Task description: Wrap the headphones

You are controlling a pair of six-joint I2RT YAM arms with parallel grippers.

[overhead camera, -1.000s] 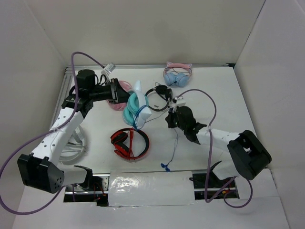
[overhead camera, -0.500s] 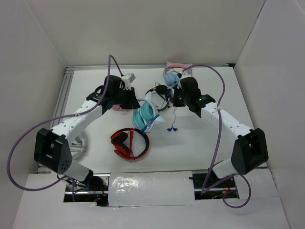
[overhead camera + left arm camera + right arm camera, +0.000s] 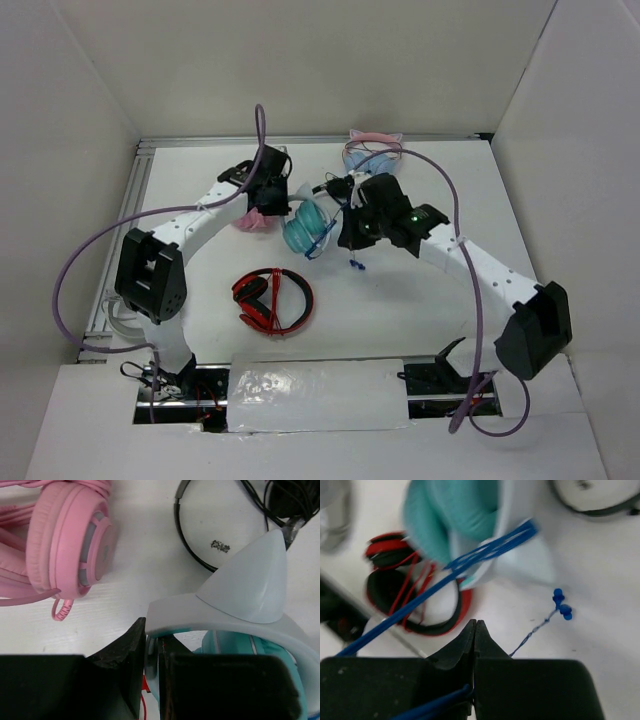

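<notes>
The teal headphones (image 3: pixel 305 225) with a white headband and small cat ears sit mid-table. In the left wrist view my left gripper (image 3: pixel 152 645) is shut on the white headband (image 3: pixel 220 612), below one pale cat ear (image 3: pixel 252 580). It shows in the top view (image 3: pixel 285 205) at the headphones' left. My right gripper (image 3: pixel 350 232) is just right of them. In the right wrist view it (image 3: pixel 475 630) is shut on the thin blue cable (image 3: pixel 445 575), which runs in several strands over the teal cup (image 3: pixel 445 515). The cable's loose end (image 3: pixel 561 604) hangs free.
Red and black headphones (image 3: pixel 272 298) lie in front. A pink pair (image 3: pixel 255 218) lies under my left arm and shows in the left wrist view (image 3: pixel 70 535). A black and white pair (image 3: pixel 335 190) and a light-blue pair with pink ears (image 3: pixel 372 152) lie behind.
My left gripper has come down and my right gripper has gone up. The teal headphones moved down with my left gripper. My right gripper brought the cable up around them, and the loose end grew shorter.
</notes>
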